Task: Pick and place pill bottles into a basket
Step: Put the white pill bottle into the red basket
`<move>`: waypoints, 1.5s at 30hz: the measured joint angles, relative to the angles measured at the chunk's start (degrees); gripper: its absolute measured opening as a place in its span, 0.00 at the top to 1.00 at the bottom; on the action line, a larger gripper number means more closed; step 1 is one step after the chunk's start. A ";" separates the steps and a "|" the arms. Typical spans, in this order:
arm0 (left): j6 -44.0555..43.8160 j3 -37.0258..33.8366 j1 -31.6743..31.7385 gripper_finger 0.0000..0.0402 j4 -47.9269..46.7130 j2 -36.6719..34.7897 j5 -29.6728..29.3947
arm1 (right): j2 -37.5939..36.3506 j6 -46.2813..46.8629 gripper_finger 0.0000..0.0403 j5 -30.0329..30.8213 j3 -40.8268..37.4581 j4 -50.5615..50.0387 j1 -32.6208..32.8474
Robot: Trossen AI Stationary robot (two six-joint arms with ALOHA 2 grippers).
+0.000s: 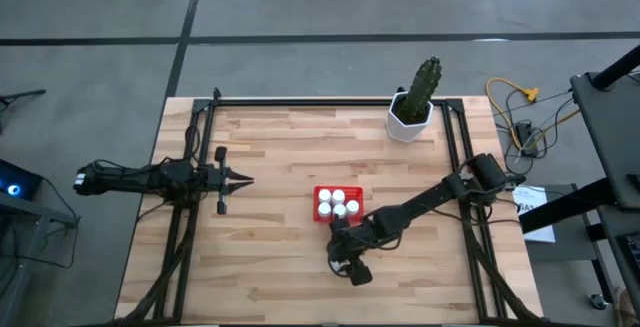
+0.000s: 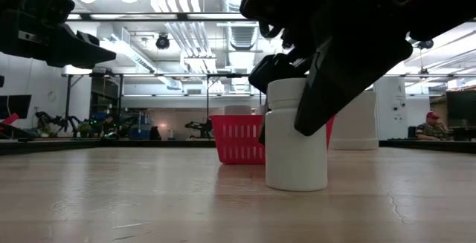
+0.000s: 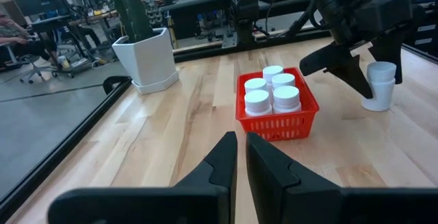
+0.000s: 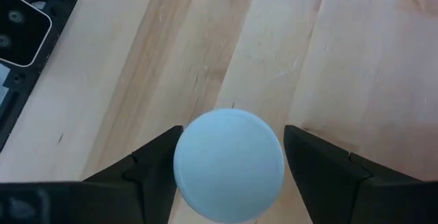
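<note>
Pale wooden planks of the table (image 1: 270, 257) carry one small white cylindrical pill bottle (image 2: 296, 135), upright at lower centre of the high view, directly beneath the right gripper (image 4: 229, 166), whose spread fingers flank its cap without visibly clamping it. Just above sits the red slotted plastic basket (image 1: 322, 210) holding five bottles. Far left, the left gripper (image 3: 239, 157) waits closed.

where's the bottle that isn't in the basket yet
In the high view it stands upright on the table, near the front edge just right of centre, in front of the red basket; loose bottle sits between the right tool's fingers.
</note>
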 joint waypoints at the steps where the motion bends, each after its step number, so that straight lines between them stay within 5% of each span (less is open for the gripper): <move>1: 0.00 0.00 0.00 0.96 0.02 -0.02 0.00 | 0.00 -0.04 0.40 0.00 0.00 0.00 0.00; 13: -0.01 0.00 0.00 0.96 -0.02 -0.02 -0.01 | -0.10 -1.70 0.59 0.00 0.00 0.02 0.00; 22: -0.02 0.00 0.00 0.96 -0.02 0.00 0.00 | -4.52 -3.28 0.59 0.91 0.00 -1.50 -1.78; 35: -0.02 0.00 0.02 0.96 -0.06 0.13 0.04 | -21.86 -7.74 0.59 12.96 -0.11 -14.66 -8.98; 45: 0.00 0.00 0.02 0.96 0.04 0.50 0.00 | -21.66 -9.60 0.59 12.52 -4.53 -16.63 -17.17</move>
